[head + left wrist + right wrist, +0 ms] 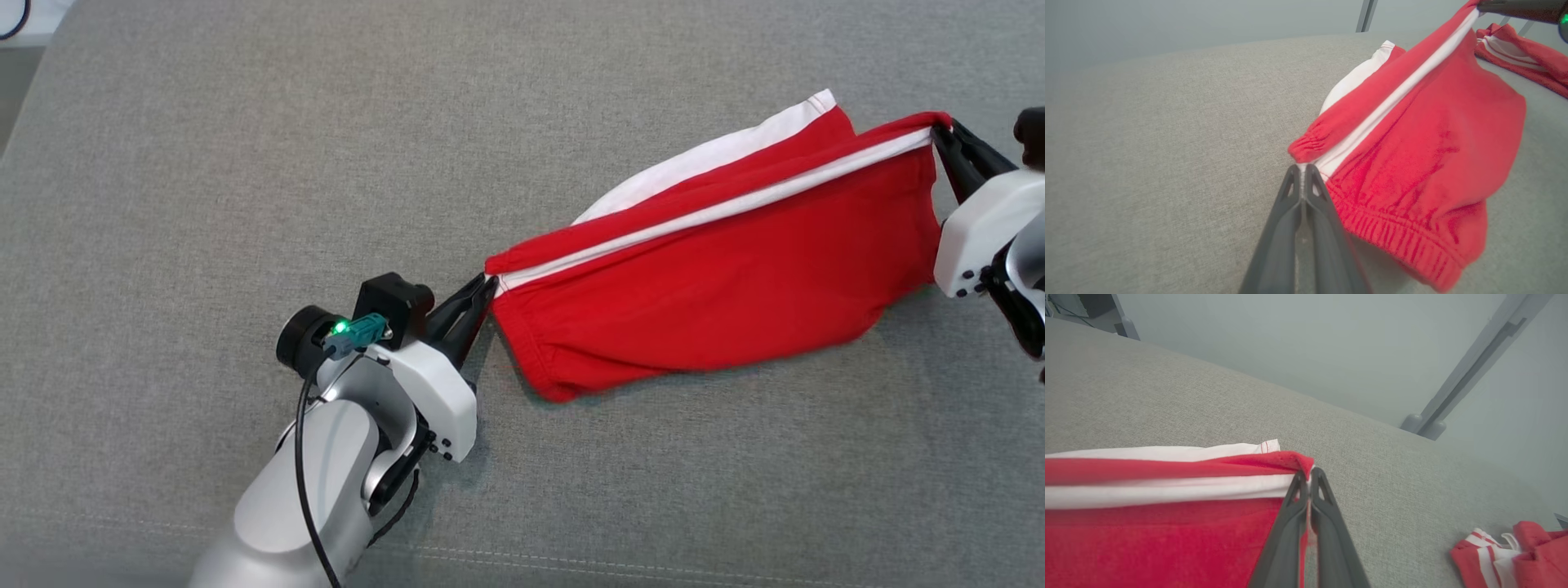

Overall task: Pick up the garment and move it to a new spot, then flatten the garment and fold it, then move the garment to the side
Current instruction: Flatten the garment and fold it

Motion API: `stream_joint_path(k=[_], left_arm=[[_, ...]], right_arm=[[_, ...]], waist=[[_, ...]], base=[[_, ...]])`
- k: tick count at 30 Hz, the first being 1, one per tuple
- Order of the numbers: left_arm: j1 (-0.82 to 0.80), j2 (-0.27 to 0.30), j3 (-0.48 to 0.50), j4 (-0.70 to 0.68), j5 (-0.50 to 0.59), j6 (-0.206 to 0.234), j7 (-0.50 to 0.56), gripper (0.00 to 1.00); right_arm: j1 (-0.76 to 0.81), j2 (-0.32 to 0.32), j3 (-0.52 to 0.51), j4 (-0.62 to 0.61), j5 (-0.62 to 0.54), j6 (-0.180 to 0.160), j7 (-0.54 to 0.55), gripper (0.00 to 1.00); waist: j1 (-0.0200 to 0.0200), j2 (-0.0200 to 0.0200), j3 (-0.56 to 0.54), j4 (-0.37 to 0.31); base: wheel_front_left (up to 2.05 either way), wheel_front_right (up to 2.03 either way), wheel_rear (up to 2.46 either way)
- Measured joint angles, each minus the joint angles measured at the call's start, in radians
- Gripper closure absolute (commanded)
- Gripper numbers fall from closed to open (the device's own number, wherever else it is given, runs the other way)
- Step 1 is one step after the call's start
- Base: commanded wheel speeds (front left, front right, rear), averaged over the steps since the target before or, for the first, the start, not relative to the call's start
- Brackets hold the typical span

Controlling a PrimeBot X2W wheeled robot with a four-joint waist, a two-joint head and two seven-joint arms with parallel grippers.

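Garment (718,286): red with a white stripe, strung taut between the two arms above the right half of the cushion (204,163). The body hangs below the stripe, and from the head view it is hard to say whether the lower hem rests on the fabric.

Left gripper (482,298): jaws pinched tight on the elastic-cuffed corner. Right gripper (939,135): jaws clamped on the far end of the stripe.

Step, as I judge it: carry and lay flat. Both ends should go down together at even tension, hem first and then drawn back, so the white flap behind does not tuck under. Both pinches are thin, so a hard pull may slip a corner.

Surface: grey woven upholstery, with a stitched seam (571,563) along the near edge. Pale plain wall beyond and a grey metal post (1474,363). Second red-and-white garment (1515,555) lies crumpled, well apart.
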Motion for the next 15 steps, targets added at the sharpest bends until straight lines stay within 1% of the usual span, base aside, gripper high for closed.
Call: stream_joint_path(k=[5, 9, 15], left_arm=[[-0.063, -0.021, -0.017, 0.08, 0.001, -0.008, -0.027, 1.0], [-0.096, -0.036, -0.033, 0.13, 0.001, -0.01, -0.047, 1.0], [-0.134, -0.053, -0.07, 0.184, 0.01, -0.023, -0.09, 1.0]], right_arm=[[-0.099, 0.015, 0.083, 0.129, 0.003, 0.0, -0.031, 1.0], [-0.159, 0.032, 0.127, 0.212, 0.031, 0.0, -0.075, 1.0], [-0.203, 0.04, 0.185, 0.312, 0.082, 0.0, -0.11, 1.0]], waist=[[0.0, 0.0, 0.032, 0.029], [0.0, 0.0, 0.046, 0.049], [0.0, 0.0, 0.06, 0.073]], base=[[0.0, 0.0, 0.0], [0.0, 0.0, 0.0], [0.0, 0.0, 0.0]])
